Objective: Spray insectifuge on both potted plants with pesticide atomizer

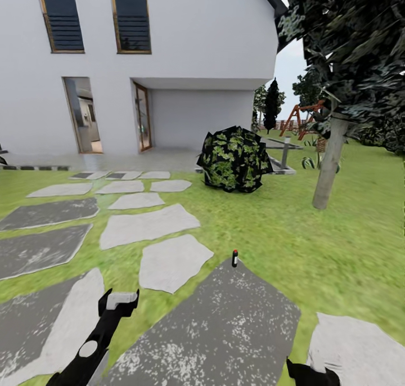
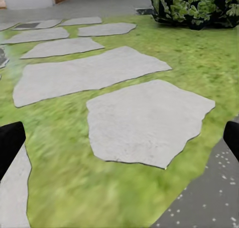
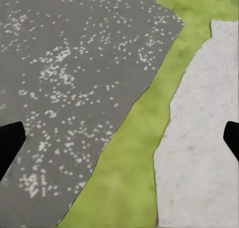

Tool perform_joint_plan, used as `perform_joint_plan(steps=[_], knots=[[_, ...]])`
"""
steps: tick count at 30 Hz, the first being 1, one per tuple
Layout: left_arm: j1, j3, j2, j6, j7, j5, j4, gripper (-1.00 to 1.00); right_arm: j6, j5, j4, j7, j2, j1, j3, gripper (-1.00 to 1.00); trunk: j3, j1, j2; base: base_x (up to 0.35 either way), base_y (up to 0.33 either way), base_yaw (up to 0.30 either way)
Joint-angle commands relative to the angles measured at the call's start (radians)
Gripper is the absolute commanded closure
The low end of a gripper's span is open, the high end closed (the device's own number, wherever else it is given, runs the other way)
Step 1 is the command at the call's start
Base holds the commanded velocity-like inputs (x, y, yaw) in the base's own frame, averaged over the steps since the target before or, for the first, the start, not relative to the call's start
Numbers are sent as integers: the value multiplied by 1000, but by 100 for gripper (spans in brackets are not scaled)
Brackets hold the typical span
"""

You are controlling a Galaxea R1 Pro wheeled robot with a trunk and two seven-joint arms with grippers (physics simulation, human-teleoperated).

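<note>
The robot stands on a lawn (image 1: 315, 251) crossed by flat stepping stones, with plenty of open grass to its right and ahead. A large dark speckled stone (image 1: 225, 330) lies directly in front of it, and a small dark object with a red tip (image 1: 234, 257) stands at that stone's far corner; it is too small to tell what it is. Pale grey stones (image 1: 147, 226) run off to the left toward a white house (image 1: 185, 43), where an open doorway (image 1: 82, 115) and a glass door (image 1: 143, 117) face a paved strip along the wall.

A round, leafy bush (image 1: 235, 158) sits on the grass ahead, near the corner of the house. To its right a tree with a pale trunk (image 1: 329, 166) rises from the lawn, its dark foliage hanging over the upper right. Farther back a wooden swing frame (image 1: 301, 119) shows between more trees.

The left gripper (image 1: 119, 300) hangs low over the ground at the near left, its fingers (image 2: 11, 143) spread well apart with nothing between them; its own camera looks across a pale stone (image 2: 147, 120) and grass toward the bush. The right gripper (image 1: 312, 373) is at the bottom edge, fingers (image 3: 10, 143) likewise wide apart and empty, above the strip of grass (image 3: 132, 153) between the dark stone and a pale one (image 3: 201, 138).

I cannot see the spray bottle or the potted plants from here.
</note>
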Motion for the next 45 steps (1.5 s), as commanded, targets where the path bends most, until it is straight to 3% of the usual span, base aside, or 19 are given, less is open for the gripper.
perform_joint_plan(steps=[1, 45], knots=[[-1, -1, -1, -3, 1, -1, 0, -100, 20, -2, -22, 0, 0, 0, 0, -100, -1, 0, 0, 125, 319, -140], [-2, 0, 2, -1, 3, -3, -3, -100, 46, -1, -61, 0, -1, 0, 0, -100, 26, 0, 0, 210, 292, -248]])
